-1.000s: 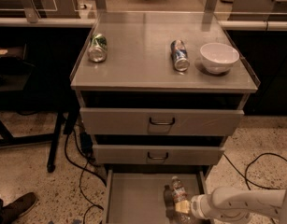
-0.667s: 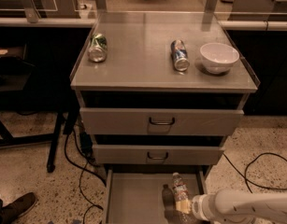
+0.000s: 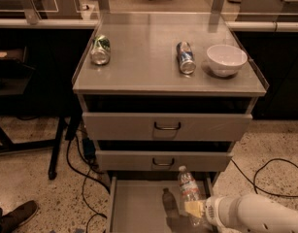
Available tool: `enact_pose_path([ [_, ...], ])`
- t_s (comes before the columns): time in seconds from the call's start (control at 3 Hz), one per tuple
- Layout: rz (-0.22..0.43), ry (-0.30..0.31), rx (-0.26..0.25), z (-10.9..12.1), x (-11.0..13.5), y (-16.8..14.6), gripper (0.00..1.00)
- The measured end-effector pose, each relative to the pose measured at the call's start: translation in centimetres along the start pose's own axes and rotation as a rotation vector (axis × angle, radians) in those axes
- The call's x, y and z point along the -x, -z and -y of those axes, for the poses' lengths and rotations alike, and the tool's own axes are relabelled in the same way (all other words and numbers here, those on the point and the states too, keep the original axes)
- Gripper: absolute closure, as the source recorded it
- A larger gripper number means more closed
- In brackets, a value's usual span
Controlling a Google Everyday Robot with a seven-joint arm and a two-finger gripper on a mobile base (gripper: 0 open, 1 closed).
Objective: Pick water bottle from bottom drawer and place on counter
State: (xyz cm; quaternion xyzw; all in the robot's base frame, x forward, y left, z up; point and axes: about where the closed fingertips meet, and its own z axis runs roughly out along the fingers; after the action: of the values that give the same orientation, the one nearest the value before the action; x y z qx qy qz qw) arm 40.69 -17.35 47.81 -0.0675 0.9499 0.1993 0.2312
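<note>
The water bottle [image 3: 189, 186] is a clear bottle with a white cap and a reddish-white label. It is tilted, lifted above the open bottom drawer [image 3: 139, 208], and its shadow falls on the drawer floor. My gripper [image 3: 193, 210] comes in from the lower right on a white arm and is shut on the bottle's lower part, over the drawer's right side. The counter [image 3: 143, 67] is the grey top of the cabinet above.
A green can [image 3: 100, 50], a blue can [image 3: 186, 58] and a white bowl [image 3: 226, 59] sit on the counter. The two upper drawers [image 3: 165, 126] stick out slightly over the bottom one. Cables [image 3: 265, 176] lie on the floor, and a shoe [image 3: 15, 217] is at lower left.
The bottle has risen from the drawer floor and now is higher, in front of the middle drawer's lower edge. The gripper rose with it.
</note>
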Motion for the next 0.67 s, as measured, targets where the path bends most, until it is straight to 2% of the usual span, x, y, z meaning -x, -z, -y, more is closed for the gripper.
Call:
enact_pose_path([
  [0.67,-0.017,-0.010,-0.012,-0.08,-0.11,0.21,1.00],
])
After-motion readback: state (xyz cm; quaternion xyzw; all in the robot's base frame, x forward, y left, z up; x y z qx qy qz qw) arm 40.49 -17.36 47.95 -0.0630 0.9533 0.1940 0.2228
